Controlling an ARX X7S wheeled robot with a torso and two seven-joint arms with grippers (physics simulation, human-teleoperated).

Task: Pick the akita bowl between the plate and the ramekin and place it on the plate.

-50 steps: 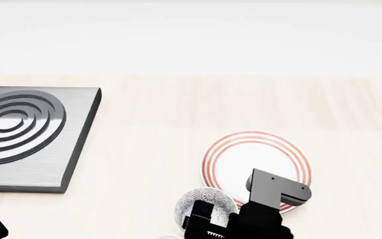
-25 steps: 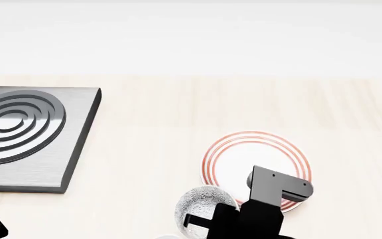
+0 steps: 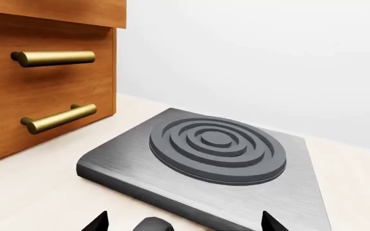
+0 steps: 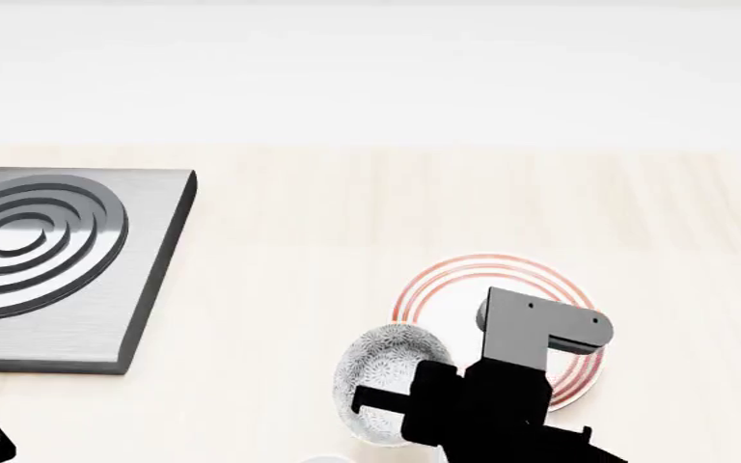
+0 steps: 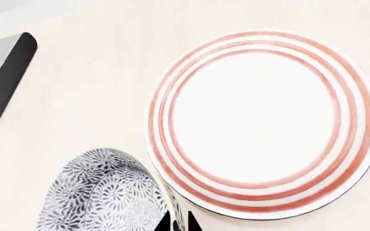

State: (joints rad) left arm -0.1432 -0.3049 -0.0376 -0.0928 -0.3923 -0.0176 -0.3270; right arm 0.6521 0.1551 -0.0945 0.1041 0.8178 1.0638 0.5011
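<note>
Lower centre of the head view: one akita bowl (image 4: pixel 390 371), white with a fine grey-black floral speckle inside and out, tilted, rim pinched by the right claw (image 5: pixel 175 222), closed on it. Just right of it, one flat white plate (image 4: pixel 454 289) with thin red rings, on the pale wood counter (image 4: pixel 344 222). Upper left: one grey hob (image 4: pixel 49 260). Left claw (image 3: pixel 181 224) barely visible; opening not discernible.

Grey ridged burner slab (image 4: pixel 49 260) on pale wood counter (image 4: pixel 344 222); brass-handled wooden drawers (image 3: pixel 44 77) beside it.
</note>
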